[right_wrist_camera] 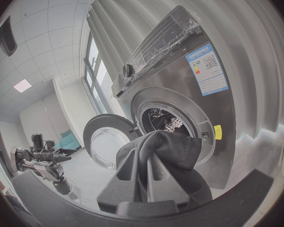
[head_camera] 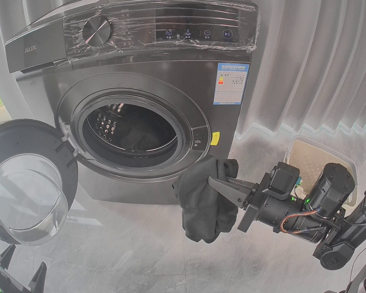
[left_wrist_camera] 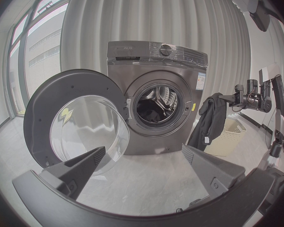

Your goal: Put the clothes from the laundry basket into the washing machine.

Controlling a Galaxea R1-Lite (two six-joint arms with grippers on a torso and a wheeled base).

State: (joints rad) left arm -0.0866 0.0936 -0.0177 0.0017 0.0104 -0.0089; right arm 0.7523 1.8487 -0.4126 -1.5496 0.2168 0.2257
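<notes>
Charcoal-grey fabric garment (head_camera: 203,208) hangs clamped in the right pincer (head_camera: 211,180), in the air just before the lower right rim of the grey metal front-loading washing machine (head_camera: 150,74). Its round glass-windowed door (head_camera: 28,184) stands swung open. More dark cloth (head_camera: 140,137) lies in the drum. The cream perforated plastic laundry basket (head_camera: 313,157) sits on the floor beside the machine. The left pincer (left_wrist_camera: 143,148) hangs low, fingers apart.
</notes>
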